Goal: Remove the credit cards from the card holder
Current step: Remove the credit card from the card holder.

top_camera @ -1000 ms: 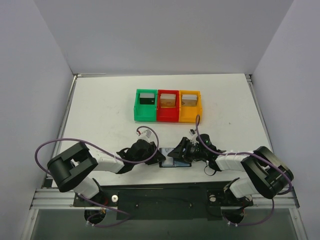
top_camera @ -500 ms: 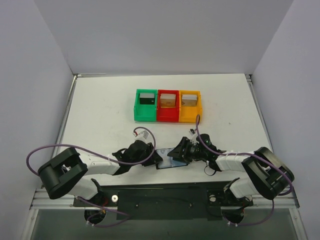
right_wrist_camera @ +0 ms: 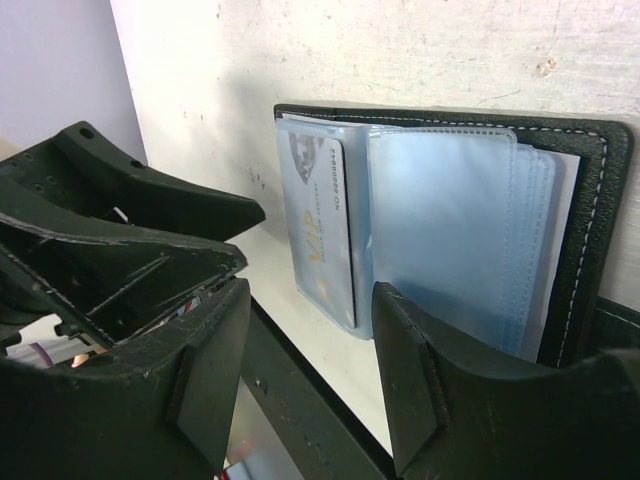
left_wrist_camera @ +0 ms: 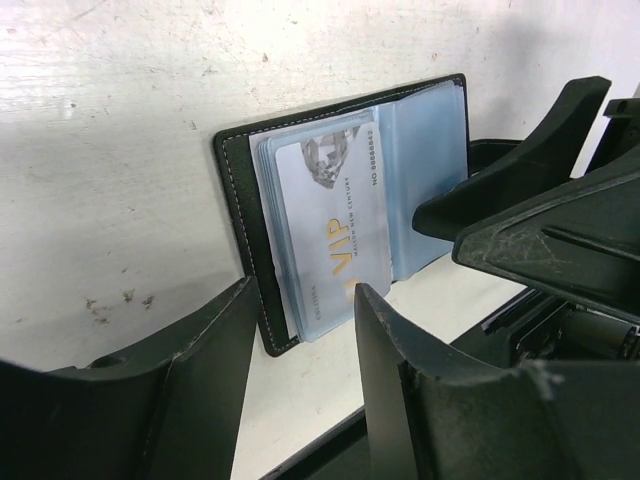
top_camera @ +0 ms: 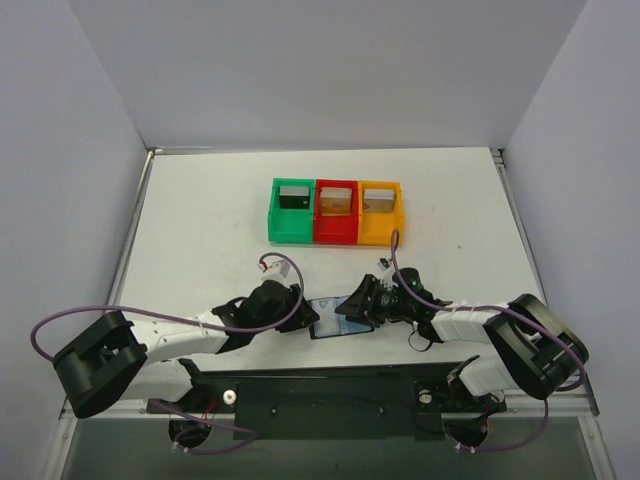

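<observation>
While the card holder (top_camera: 335, 322) is lying open on the table (top_camera: 200, 230) at its near edge, between both arms, I am hovering the left gripper (left_wrist_camera: 305, 295) with its fingers parted and empty, lining them up on the VIP card (left_wrist_camera: 330, 230) poking from its sleeve. The right gripper (right_wrist_camera: 310, 295) is likewise standing parted and gripping nothing. One finger is seemingly resting on the opposite flap, probably so the holder is not sliding when I pull.
</observation>
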`<state>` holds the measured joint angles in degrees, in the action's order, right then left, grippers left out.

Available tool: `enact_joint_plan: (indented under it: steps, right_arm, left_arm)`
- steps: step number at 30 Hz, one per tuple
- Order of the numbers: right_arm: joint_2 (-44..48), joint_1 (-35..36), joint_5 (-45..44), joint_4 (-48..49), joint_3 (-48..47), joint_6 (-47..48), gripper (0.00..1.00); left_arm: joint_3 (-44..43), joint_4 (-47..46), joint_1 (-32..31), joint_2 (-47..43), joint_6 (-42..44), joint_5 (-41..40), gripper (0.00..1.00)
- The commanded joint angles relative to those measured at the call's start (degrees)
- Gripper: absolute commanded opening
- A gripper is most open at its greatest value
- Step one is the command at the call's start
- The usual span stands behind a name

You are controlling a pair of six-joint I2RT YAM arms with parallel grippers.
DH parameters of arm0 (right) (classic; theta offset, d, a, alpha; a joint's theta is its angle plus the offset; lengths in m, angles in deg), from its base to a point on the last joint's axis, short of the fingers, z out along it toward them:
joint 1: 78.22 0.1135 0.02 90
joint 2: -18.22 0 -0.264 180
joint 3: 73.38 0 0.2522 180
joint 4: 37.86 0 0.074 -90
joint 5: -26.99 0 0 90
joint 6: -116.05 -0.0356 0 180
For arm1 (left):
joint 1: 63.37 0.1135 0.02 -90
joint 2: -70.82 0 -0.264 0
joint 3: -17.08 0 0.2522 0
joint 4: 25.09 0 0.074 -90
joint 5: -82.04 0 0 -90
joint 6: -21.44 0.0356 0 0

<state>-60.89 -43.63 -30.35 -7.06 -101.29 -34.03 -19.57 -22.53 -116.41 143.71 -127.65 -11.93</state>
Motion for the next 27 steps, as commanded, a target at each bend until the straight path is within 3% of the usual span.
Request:
enact_joint_plan:
  steps: [1,5,10,27]
  right_arm:
    - [1.85,0.57,0.47,-0.34,-1.76,1.8,0.47]
    - [2.21,0.83,0.12,-1.93,-2.63,2.68,0.47]
    - [3.0,1.53,-0.49,-4.47,-3.78,3.73,0.47]
    - [3.96,2.06,-1.02,-7.73,-5.18,5.4,0.45]
  left_arm:
    - [0.13,3.64,0.56,-3.97,1.96,-2.71,0.53]
    - [0.57,3.82,0.83,-2.84,1.79,-2.89,0.49]
    - [-0.66,4.34,1.0,0.41,1.7,-3.5,0.36]
    - [-6.11,6.28,1.53,7.89,6.09,-2.8,0.2]
